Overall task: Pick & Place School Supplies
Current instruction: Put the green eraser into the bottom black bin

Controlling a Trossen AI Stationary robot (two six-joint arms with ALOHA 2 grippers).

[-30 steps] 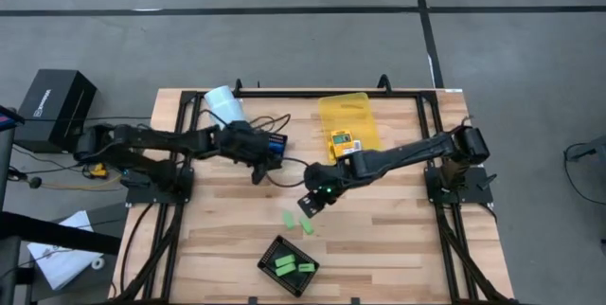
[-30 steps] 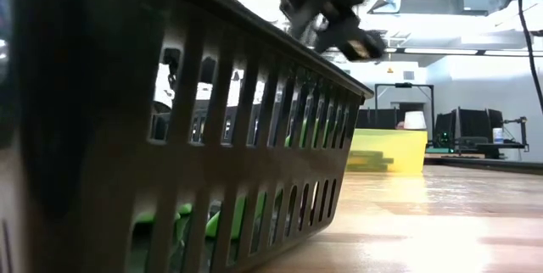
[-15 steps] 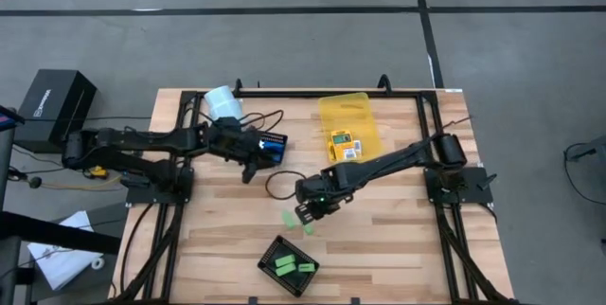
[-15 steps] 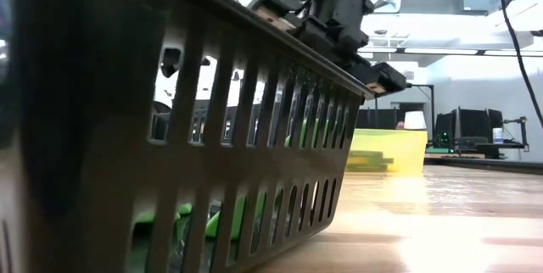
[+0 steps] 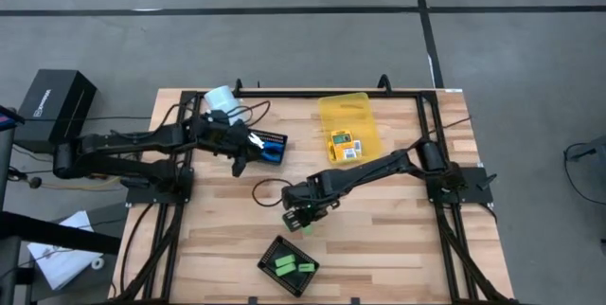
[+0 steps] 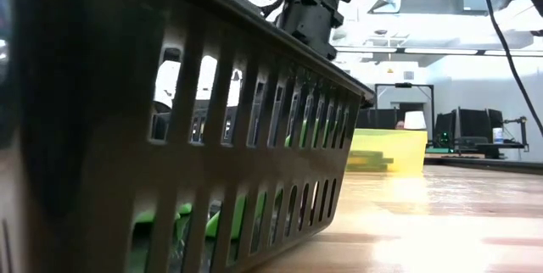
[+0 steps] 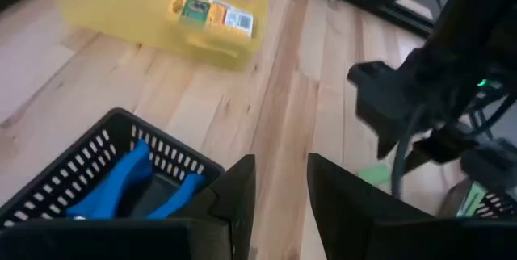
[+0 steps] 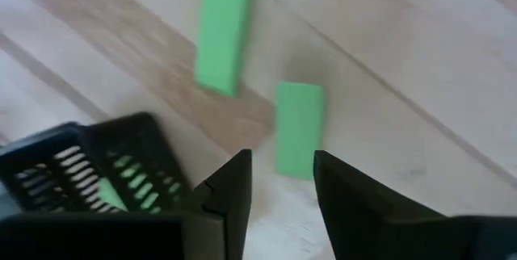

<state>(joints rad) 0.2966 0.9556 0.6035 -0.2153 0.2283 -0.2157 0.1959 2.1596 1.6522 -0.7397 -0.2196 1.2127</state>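
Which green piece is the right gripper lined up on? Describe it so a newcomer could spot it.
Start at the black slotted tray near the table's front edge. Just above it the right gripper hovers open over two loose light-green oblong pieces on bare wood. The target green piece lies just ahead of the finger gap; the other green piece lies farther out, off to one side.

Right claw: two dark fingers parted with a gap between them, nothing gripped.
Nearer green piece: flat on the counter, in line with the gap.
Farther green piece: flat, apart from the nearer one, slightly tilted.
Black tray: slotted walls, off to one side of the fingers; green shows inside.
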